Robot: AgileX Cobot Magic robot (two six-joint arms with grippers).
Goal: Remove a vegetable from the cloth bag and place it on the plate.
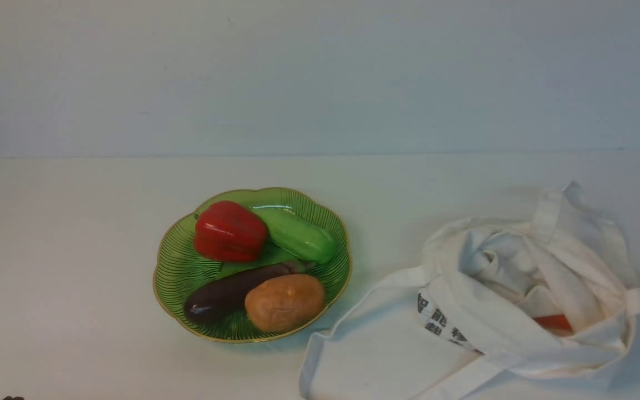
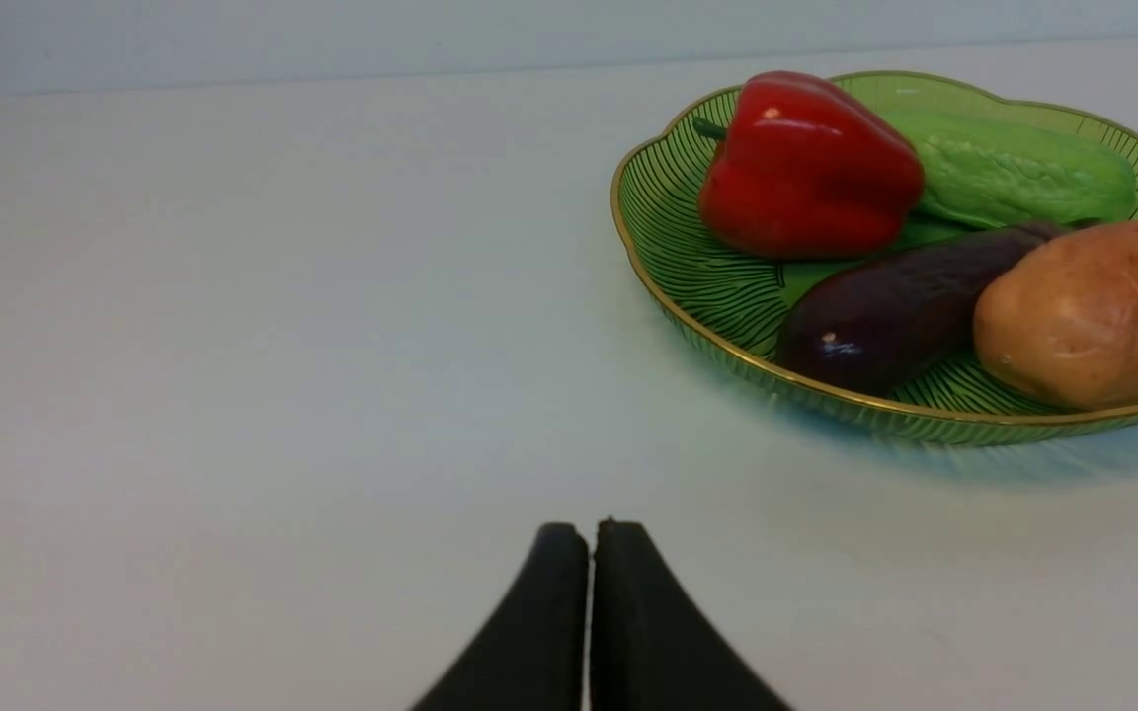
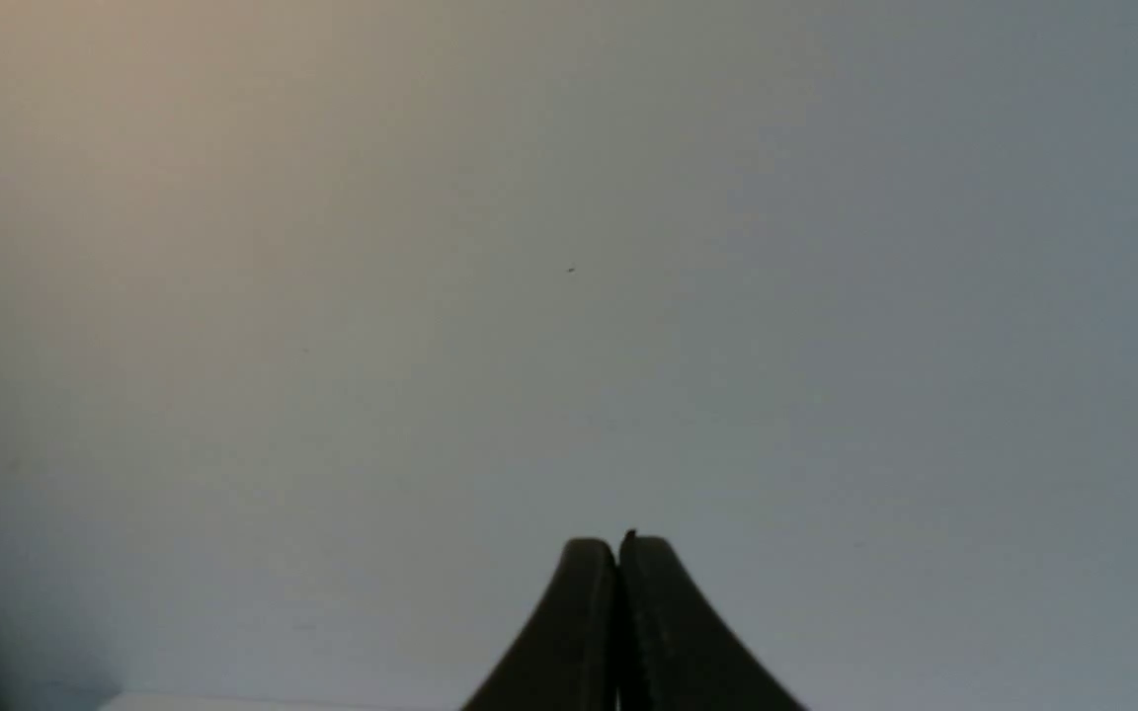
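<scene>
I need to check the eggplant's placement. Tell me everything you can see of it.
The eggplant is long, slim, glossy and dark purple-black, with a dull brownish stem end. It lies flat inside the green glass plate, rounded end near the front rim, stem end pointing toward the cucumber. The potato rests against its side. No gripper touches it.

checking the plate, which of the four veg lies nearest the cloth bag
The brown potato, at the plate's bag-side front edge. The eggplant, red pepper and cucumber lie farther from the cloth bag.
</scene>
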